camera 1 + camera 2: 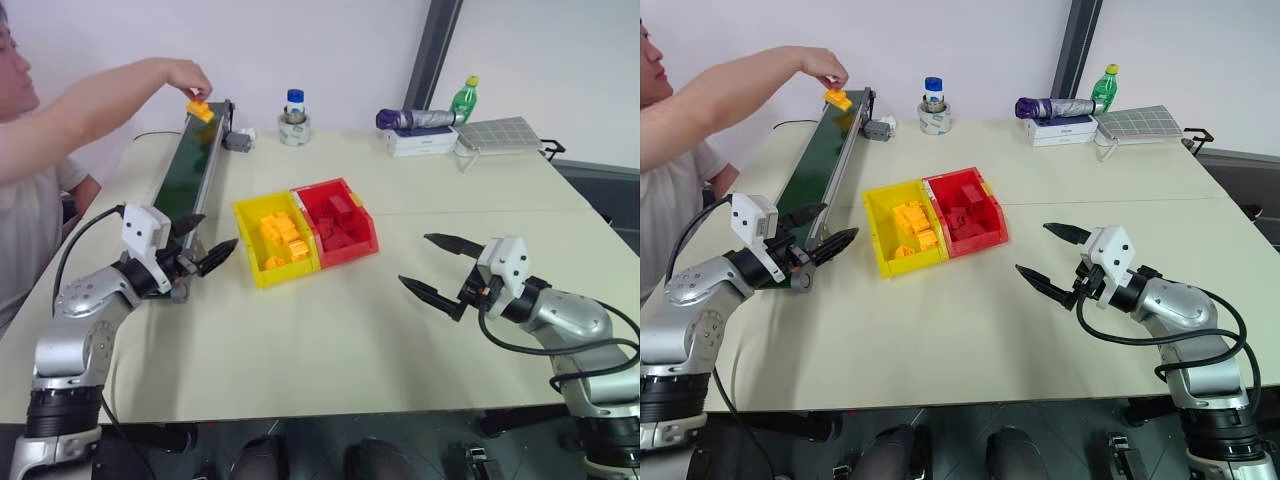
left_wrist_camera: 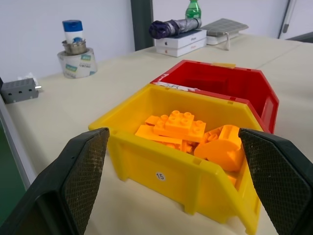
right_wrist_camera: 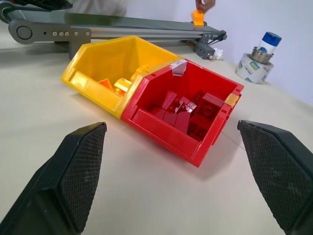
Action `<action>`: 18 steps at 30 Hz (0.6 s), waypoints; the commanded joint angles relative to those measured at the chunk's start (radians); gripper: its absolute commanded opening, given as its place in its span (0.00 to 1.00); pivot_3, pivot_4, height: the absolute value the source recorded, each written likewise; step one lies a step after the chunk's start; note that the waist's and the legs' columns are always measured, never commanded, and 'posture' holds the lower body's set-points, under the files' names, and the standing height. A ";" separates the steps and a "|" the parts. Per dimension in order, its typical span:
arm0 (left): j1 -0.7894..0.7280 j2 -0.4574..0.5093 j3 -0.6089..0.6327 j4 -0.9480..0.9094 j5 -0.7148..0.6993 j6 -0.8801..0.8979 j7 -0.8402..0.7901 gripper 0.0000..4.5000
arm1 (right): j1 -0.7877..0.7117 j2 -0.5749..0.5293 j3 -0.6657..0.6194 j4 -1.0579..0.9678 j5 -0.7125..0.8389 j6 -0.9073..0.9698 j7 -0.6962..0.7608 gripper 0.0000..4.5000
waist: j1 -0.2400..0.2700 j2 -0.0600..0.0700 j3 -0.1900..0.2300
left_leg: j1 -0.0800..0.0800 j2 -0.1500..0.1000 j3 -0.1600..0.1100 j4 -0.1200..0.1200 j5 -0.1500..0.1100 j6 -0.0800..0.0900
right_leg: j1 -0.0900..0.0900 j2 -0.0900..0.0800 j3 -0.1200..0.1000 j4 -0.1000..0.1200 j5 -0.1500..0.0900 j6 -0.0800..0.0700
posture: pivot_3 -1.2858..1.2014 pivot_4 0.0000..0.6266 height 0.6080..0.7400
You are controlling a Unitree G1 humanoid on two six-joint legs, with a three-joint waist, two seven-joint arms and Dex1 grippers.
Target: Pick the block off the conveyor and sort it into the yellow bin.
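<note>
The yellow-orange block [image 1: 200, 110] is pinched in a person's hand [image 1: 188, 75] just above the far end of the green-belted conveyor [image 1: 190, 170]. The yellow bin [image 1: 283, 272] stands mid-table, holding several orange bricks, with the red bin [image 1: 366, 228] joined on its right. My left gripper [image 1: 218, 232] hovers open and empty at the conveyor's near end, pointing at the yellow bin [image 2: 161, 166]. My right gripper [image 1: 414, 260] is open and empty to the right of the bins, aimed toward them; its wrist view shows the block [image 3: 198, 18] beyond the bins.
The person sits at the table's left side, arm stretched over the conveyor. Along the far edge stand a tape roll with a small bottle [image 1: 294, 120], a folded umbrella on white boxes [image 1: 415, 125], a green bottle [image 1: 465, 97] and a grey pad [image 1: 500, 132].
</note>
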 commanded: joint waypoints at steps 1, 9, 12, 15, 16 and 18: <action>-0.003 -0.003 0.011 -0.031 0.007 -0.015 0.019 0.99 | -0.018 0.000 -0.011 -0.014 0.009 -0.018 0.002 1.00 | 0.000 0.000 0.000 | 0.000 0.000 0.000 0.000 0.000 0.000 | 0.000 0.000 0.000 0.000 0.000 0.000 | 0.52 0.24 1.00; 0.004 -0.005 0.010 -0.041 -0.005 -0.013 0.002 0.99 | -0.023 0.000 -0.009 -0.006 0.007 -0.021 0.007 1.00 | 0.000 0.000 0.000 | 0.000 0.000 0.000 0.000 0.000 0.000 | 0.000 0.000 0.000 0.000 0.000 0.000 | 0.52 0.24 1.00; 0.002 -0.005 0.010 -0.039 0.007 -0.013 0.014 0.99 | -0.026 0.000 -0.008 -0.003 0.006 -0.023 0.008 1.00 | 0.000 0.000 0.000 | 0.000 0.000 0.000 0.000 0.000 0.000 | 0.000 0.000 0.000 0.000 0.000 0.000 | 0.52 0.24 1.00; 0.002 -0.004 0.012 -0.034 0.010 -0.022 0.009 0.99 | -0.028 0.001 -0.005 -0.002 0.006 -0.024 0.009 1.00 | 0.000 0.000 0.000 | 0.000 0.000 0.000 0.000 0.000 0.000 | 0.000 0.000 0.000 0.000 0.000 0.000 | 0.52 0.24 1.00; 0.002 -0.003 0.013 -0.034 0.009 -0.022 0.008 0.99 | -0.029 0.001 -0.005 -0.002 0.006 -0.024 0.010 1.00 | 0.000 0.000 0.000 | 0.000 0.000 0.000 0.000 0.000 0.000 | 0.000 0.000 0.000 0.000 0.000 0.000 | 0.52 0.24 1.00; 0.003 -0.004 0.018 -0.034 0.006 -0.023 0.005 0.99 | -0.031 0.001 -0.004 0.001 0.005 -0.025 0.011 1.00 | 0.000 0.000 0.000 | 0.000 0.000 0.000 0.000 0.000 0.000 | 0.000 0.000 0.000 0.000 0.000 0.000 | 0.52 0.24 1.00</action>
